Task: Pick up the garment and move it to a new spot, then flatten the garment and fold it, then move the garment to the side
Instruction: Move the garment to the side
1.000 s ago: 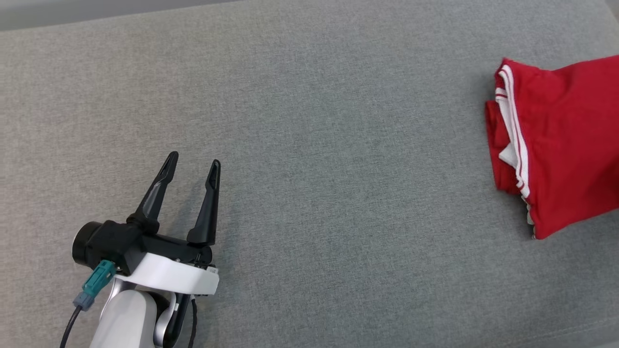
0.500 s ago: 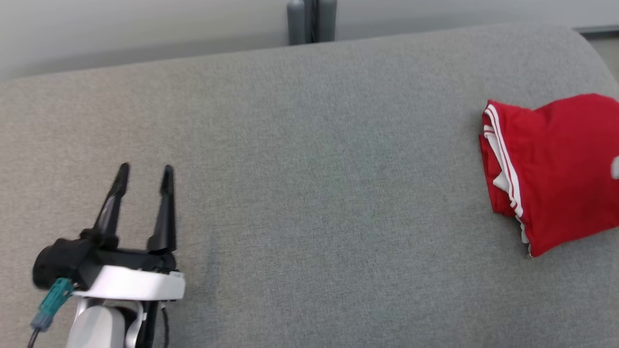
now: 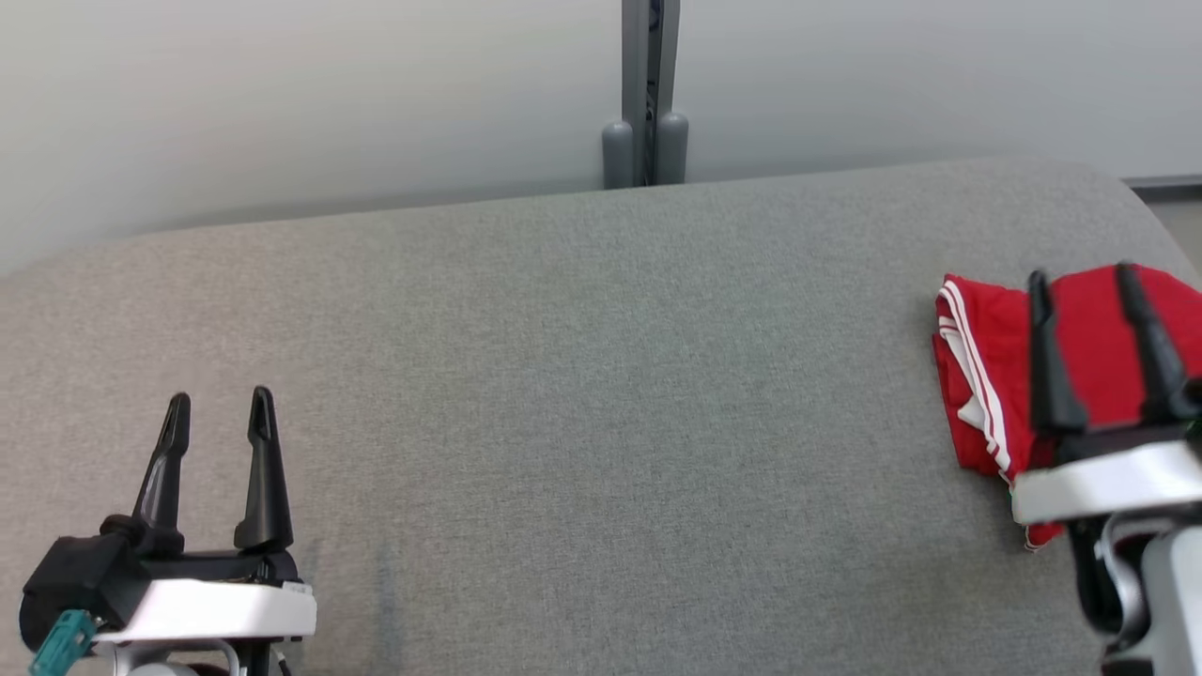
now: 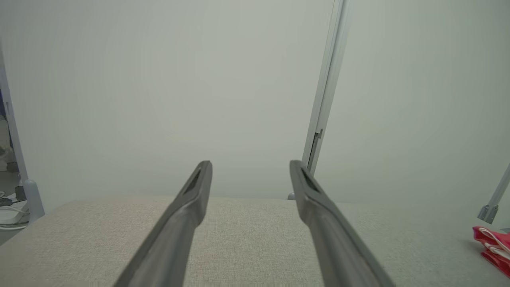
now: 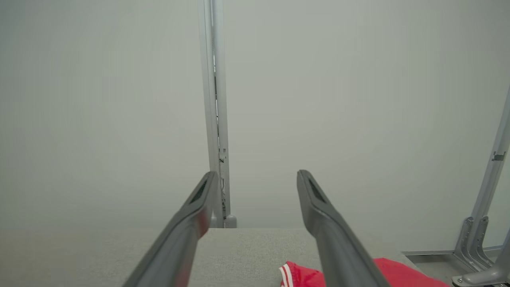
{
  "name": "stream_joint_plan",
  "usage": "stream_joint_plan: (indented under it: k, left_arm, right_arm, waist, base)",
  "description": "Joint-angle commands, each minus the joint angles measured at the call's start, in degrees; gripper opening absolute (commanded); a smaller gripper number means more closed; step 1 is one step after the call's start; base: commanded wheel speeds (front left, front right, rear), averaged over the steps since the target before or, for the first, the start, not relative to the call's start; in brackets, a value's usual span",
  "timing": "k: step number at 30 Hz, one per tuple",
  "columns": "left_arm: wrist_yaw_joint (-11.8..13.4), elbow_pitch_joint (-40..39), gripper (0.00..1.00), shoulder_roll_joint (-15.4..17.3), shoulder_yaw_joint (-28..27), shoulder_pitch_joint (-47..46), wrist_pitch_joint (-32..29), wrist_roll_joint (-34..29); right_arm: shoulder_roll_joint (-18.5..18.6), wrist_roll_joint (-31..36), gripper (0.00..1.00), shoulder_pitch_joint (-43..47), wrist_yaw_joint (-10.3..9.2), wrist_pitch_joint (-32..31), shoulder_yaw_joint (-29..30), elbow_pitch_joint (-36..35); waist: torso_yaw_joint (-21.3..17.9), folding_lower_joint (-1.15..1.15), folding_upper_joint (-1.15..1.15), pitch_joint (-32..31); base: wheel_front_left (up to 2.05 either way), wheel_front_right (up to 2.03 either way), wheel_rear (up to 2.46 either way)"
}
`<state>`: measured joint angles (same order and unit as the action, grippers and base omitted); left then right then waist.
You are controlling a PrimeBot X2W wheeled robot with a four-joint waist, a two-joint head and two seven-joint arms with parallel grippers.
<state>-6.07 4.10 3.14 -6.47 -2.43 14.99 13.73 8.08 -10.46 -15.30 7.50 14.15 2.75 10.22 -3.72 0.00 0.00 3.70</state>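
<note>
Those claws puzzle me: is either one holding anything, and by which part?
Nothing is held. The left gripper and the right gripper both stand open and empty; the folded red garment lies free on the grey cushion.

You see a red garment [image 3: 1005,329] with thin white edge stripes on a plain heathered grey cushion [image 3: 601,422]. The left gripper [image 3: 218,406] and right gripper [image 3: 1079,274] are black-fingered and white-collared. The left's cropped plug [image 3: 58,644] looks teal.
</note>
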Motion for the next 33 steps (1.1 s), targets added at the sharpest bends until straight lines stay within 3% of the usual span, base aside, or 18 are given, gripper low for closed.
stream_joint_plan:
  k: [1, 14, 33]
  left_arm:
    - [-0.22, 0.09, 1.00, 0.12, -0.31, 0.76, 0.25, 0.16]
    - [1.96, 3.75, 1.00, -0.12, 0.76, 4.55, 0.25, -1.28]
    - [2.80, 5.73, 1.00, -0.13, 3.72, 3.02, 0.25, -0.73]
  right_arm:
    - [-0.06, -1.34, 1.00, 2.64, -0.01, 0.27, -1.21, -1.33]
    - [0.41, -7.45, 1.00, 9.88, 0.00, 1.06, -8.01, 1.43]
    - [-0.98, -4.43, 1.00, 8.98, 0.00, 1.08, -6.53, 4.05]
  waist:
    - [0.64, 0.00, 0.00, -1.10]
    - [2.14, 0.00, 0.00, -3.59]
    - [3.14, 0.00, 0.00, -3.80]
  base:
    - [0.00, 0.00, 0.00]
    - [0.00, 0.00, 0.00]
    - [0.00, 0.00, 0.00]
